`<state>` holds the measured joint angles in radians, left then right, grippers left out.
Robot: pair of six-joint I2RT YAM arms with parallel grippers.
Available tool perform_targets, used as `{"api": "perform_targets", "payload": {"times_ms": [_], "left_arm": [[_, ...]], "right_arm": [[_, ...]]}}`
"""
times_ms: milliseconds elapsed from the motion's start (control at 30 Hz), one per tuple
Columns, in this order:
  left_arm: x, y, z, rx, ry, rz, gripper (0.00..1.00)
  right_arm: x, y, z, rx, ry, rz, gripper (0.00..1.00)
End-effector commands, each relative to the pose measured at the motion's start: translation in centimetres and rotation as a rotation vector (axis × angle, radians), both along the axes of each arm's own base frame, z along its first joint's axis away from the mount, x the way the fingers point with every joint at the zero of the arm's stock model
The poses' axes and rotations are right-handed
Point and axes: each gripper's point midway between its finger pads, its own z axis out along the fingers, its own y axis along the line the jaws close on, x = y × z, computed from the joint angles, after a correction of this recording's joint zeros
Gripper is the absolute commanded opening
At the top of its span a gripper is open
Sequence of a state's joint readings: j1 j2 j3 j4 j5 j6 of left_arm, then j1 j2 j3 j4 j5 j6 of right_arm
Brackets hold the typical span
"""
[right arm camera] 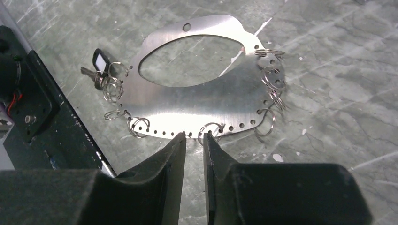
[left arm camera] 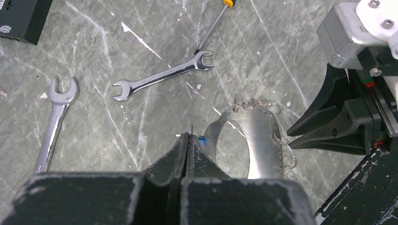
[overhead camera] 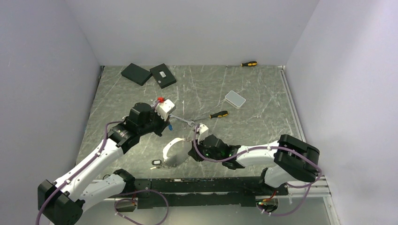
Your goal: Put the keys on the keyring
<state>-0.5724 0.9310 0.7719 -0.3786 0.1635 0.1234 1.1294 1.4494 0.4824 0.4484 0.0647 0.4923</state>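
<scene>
On the green marbled table [overhead camera: 263, 122] the keyring [overhead camera: 180, 158], a flat silver plate with an oval cut-out, lies near the arms' bases, its long axis slanted to the near edge. The left gripper [overhead camera: 170, 123] hangs just beyond the keyring and the right gripper [overhead camera: 193, 143] reaches its right end. The top view takes in, far beyond the keyring, a flat black box [overhead camera: 136, 73] beside a second black box [overhead camera: 163, 75], and a white case [overhead camera: 235, 98]; all are lidded, insides unseen.

The left wrist view shows two spanners flat on the table beyond the keyring: a slanted spanner [left arm camera: 162, 76] with a screwdriver [left arm camera: 213, 26] tip at its jaw, and a side spanner [left arm camera: 55, 126] well apart.

The right wrist view shows split rings [right arm camera: 211, 129] threaded through holes round the plate's rim. A black-headed key [right arm camera: 98, 63] hangs on one at its left end, blade turned away from the plate.

The right gripper's fingers stand a narrow slit apart at the plate's near rim, with nothing between them. The left gripper's jaws are pressed together on a metal sliver [left arm camera: 191, 126] poking from the tips; what it is cannot be told
</scene>
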Motion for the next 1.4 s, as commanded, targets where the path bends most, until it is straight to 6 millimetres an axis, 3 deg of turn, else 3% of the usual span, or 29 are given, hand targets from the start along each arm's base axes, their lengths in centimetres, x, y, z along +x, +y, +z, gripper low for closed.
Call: {"api": "perform_targets", "payload": {"times_ms": [0,200,667,867,1100,1267,1367], "left_arm": [[0.3,-0.3,1.8,-0.027,-0.062,-0.023,0.0],[0.2,-0.3,1.8,-0.029,-0.061,-0.025,0.0],[0.2,-0.3,1.8,-0.029,-0.062,-0.024,0.0],[0.2,-0.3,1.7,-0.026,-0.06,-0.023,0.0],[0.2,-0.2,1.8,-0.025,-0.062,-0.023,0.0],[0.2,-0.2,1.8,-0.025,-0.063,-0.022,0.0],[0.2,-0.2,1.9,-0.026,-0.065,-0.021,0.0]], "right_arm": [[0.7,0.2,1.0,0.07,-0.009,-0.068,0.24],[0.3,0.8,-0.1,0.045,0.007,-0.028,0.24],[0.6,2.0,0.5,0.051,-0.028,0.014,0.25],[0.8,2.2,-0.4,0.024,-0.015,0.013,0.23],[0.7,2.0,-0.9,0.003,-0.001,0.01,0.16],[0.4,1.8,-0.9,0.003,0.0,0.021,0.02],[0.0,1.7,-0.2,0.034,-0.012,0.051,0.0]]}}
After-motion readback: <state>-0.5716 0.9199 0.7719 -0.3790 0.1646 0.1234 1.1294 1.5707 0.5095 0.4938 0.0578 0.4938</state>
